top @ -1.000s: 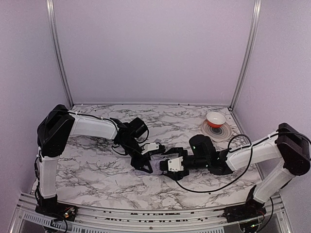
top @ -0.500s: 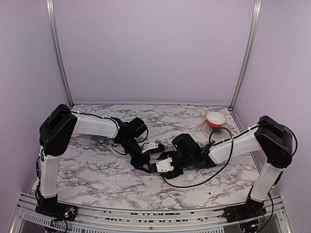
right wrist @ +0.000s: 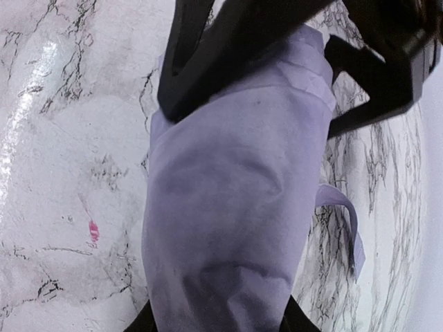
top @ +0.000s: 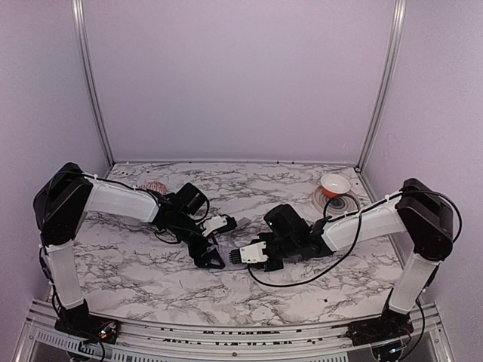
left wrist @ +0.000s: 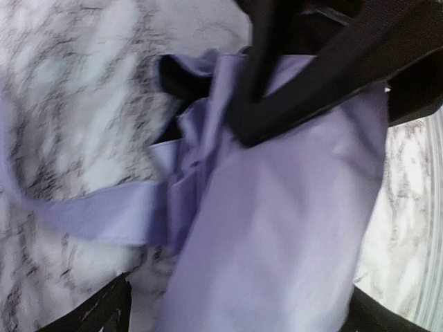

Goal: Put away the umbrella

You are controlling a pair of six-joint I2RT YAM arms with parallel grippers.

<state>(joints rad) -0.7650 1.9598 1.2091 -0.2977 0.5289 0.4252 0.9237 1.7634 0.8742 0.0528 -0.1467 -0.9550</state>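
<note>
The umbrella (top: 233, 256) is folded into a short pale lavender bundle and lies on the marble table between the two arms. In the left wrist view the umbrella (left wrist: 277, 228) fills the middle, with its strap (left wrist: 83, 214) trailing to the left. My left gripper (left wrist: 242, 315) is open, its fingers wide apart on either side of the fabric. My left gripper (top: 221, 243) straddles the umbrella's left end. My right gripper (top: 240, 256) is shut on the umbrella (right wrist: 228, 207), with its fingers (right wrist: 296, 322) pressed against the bundle's sides.
A red and white bowl (top: 334, 184) sits on a round plate (top: 337, 205) at the back right. A small reddish thing (top: 152, 186) lies behind my left forearm. A pink mark (right wrist: 92, 232) shows on the marble table (top: 151, 286).
My left gripper has let go and opened wide, and the left arm has drawn back to the left. My right gripper has moved left and closed on the umbrella.
</note>
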